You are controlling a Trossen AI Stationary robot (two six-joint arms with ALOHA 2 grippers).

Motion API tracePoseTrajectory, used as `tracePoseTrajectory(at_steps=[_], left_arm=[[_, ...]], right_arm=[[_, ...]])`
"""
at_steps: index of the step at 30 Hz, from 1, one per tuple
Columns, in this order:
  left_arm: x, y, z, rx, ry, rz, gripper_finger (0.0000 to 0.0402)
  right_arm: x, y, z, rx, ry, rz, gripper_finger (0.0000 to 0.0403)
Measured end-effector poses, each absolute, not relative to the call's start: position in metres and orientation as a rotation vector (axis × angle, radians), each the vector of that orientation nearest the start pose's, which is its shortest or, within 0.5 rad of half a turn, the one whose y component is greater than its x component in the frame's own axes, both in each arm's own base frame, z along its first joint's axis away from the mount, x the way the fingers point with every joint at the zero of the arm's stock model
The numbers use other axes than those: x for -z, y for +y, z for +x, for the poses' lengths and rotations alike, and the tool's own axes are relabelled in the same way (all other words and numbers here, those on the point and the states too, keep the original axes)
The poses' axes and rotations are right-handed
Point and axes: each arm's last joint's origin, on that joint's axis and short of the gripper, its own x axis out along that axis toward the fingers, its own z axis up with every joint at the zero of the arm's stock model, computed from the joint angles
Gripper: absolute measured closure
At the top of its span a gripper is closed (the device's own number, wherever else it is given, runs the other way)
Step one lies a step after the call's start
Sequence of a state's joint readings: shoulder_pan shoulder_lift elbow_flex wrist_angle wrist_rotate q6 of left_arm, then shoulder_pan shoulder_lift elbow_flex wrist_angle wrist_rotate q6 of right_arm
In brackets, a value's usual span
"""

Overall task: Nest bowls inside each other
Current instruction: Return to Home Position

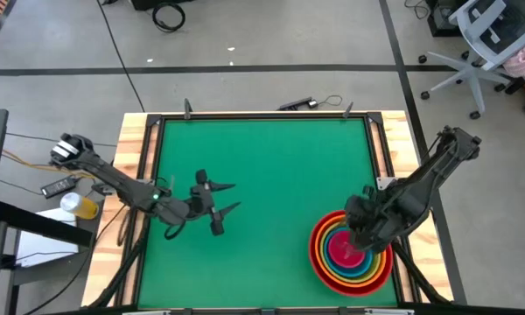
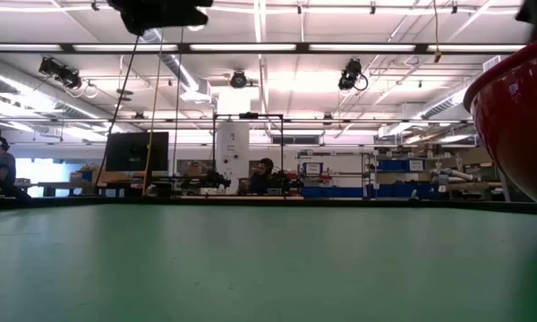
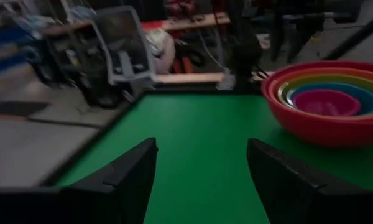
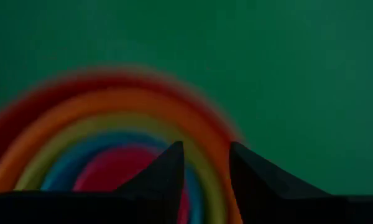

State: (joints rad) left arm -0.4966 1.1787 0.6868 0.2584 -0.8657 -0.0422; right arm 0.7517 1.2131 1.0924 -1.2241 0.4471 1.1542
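Observation:
A stack of nested bowls (image 1: 352, 252) stands on the green table near its front right corner: a red outer bowl, then orange, yellow and blue rings, with a pink bowl innermost (image 3: 326, 102). The low view shows only the red wall (image 2: 519, 116). My right gripper (image 4: 205, 149) hangs over the stack (image 4: 112, 143), pointing steeply down, open, with nothing between its fingers. My left gripper (image 1: 227, 197) is over the left half of the table, pointing nearly level toward the bowls, open and empty (image 3: 202, 162).
The green mat (image 1: 271, 175) lies bare between the two arms. A wooden frame (image 1: 131, 175) borders the table, and a cable and a small dark item (image 1: 302, 103) lie at its far edge. Beyond the table are floor, a chair and shelving.

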Motion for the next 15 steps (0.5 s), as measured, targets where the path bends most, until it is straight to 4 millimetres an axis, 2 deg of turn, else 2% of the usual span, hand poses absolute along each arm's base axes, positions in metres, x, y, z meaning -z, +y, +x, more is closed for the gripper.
tracePoseTrajectory(at_steps=[3, 5, 9, 12, 15], left_arm=[[-0.275, -0.098, 0.218, -0.376, 0.148, 0.126, 0.0149], [-0.275, -0.097, 0.212, -0.366, 0.14, 0.134, 0.0156], [-0.238, -0.088, 0.201, -0.365, 0.17, 0.111, 0.0189], [-0.214, -0.081, 0.19, -0.348, 0.134, 0.051, 0.0219], [-0.204, -0.076, 0.179, -0.337, 0.069, 0.015, 0.0245]], right_arm=[[-0.304, 0.115, 0.147, 0.454, 0.805, 0.228, 0.0273], [-0.307, 0.111, 0.144, 0.472, 0.636, 0.2, 0.0285], [-0.288, 0.108, 0.155, 0.422, 0.452, 0.169, 0.034], [-0.271, 0.106, 0.17, 0.32, 0.336, 0.162, 0.0388], [-0.264, 0.096, 0.181, 0.187, 0.202, 0.149, 0.0393]])
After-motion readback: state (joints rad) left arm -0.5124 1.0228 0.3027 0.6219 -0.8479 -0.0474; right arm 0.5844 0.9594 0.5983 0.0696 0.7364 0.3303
